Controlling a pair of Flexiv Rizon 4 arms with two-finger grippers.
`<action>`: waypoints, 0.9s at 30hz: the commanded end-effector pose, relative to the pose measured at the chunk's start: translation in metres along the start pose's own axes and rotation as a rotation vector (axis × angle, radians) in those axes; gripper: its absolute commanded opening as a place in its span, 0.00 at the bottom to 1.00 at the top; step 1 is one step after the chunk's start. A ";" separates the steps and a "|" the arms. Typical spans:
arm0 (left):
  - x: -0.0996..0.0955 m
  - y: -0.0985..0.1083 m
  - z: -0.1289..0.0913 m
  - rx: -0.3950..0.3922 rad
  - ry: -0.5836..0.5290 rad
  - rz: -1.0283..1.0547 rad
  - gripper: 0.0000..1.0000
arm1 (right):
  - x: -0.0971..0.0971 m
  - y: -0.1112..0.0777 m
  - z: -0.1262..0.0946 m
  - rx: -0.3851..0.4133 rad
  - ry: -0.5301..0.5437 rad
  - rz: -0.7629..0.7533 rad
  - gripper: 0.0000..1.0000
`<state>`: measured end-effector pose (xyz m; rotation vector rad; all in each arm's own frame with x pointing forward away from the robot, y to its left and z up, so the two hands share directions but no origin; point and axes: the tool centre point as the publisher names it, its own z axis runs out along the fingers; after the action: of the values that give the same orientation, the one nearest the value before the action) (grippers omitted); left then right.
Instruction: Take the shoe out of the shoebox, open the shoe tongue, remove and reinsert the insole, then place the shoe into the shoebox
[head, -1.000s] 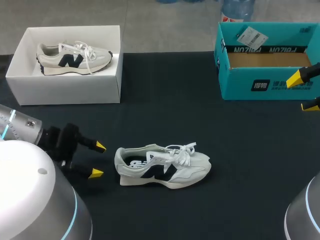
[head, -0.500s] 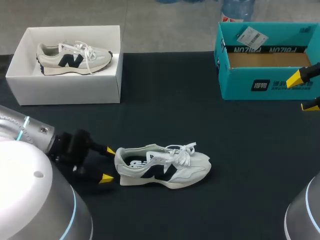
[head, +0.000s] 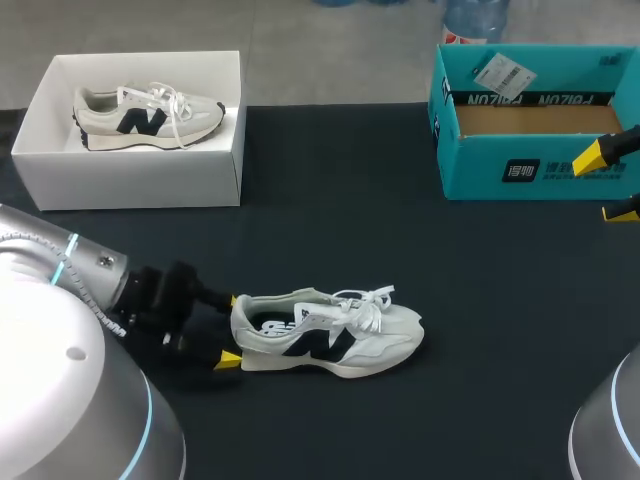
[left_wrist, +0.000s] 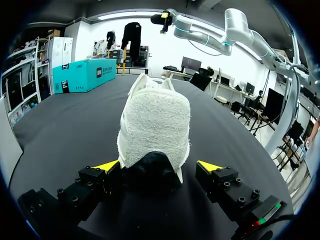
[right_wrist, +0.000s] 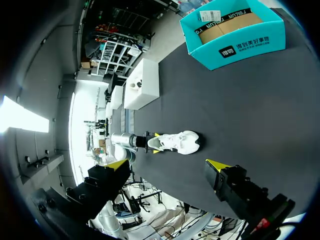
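Black cloth covered the table from edge to edge. Back on the left stood the white shoebox, a cream sneaker resting inside it. Back on the right sat the teal cardboard box, open at the top. Out on the cloth near the front, the matching shoe stood on its sole, toe pointing right, laces loose. Right at its heel was the left gripper, fingers spread either side of it, released, not clamped. Over by the teal box hung the right gripper, fingers wide apart, gripping nothing.
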<state>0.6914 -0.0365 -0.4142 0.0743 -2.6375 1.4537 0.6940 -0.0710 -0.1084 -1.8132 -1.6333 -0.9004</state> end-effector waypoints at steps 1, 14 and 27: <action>0.000 -0.001 0.007 -0.001 -0.001 -0.003 1.00 | 0.000 0.000 0.000 0.000 -0.001 0.001 1.00; -0.006 0.002 0.010 0.015 -0.052 -0.026 1.00 | 0.000 0.000 0.000 0.000 -0.001 0.001 1.00; -0.009 0.000 0.011 0.023 -0.055 -0.028 1.00 | 0.000 0.000 0.000 0.000 -0.001 0.001 1.00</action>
<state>0.6991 -0.0453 -0.4224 0.1550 -2.6495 1.4990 0.6940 -0.0709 -0.1084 -1.8131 -1.6334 -0.9004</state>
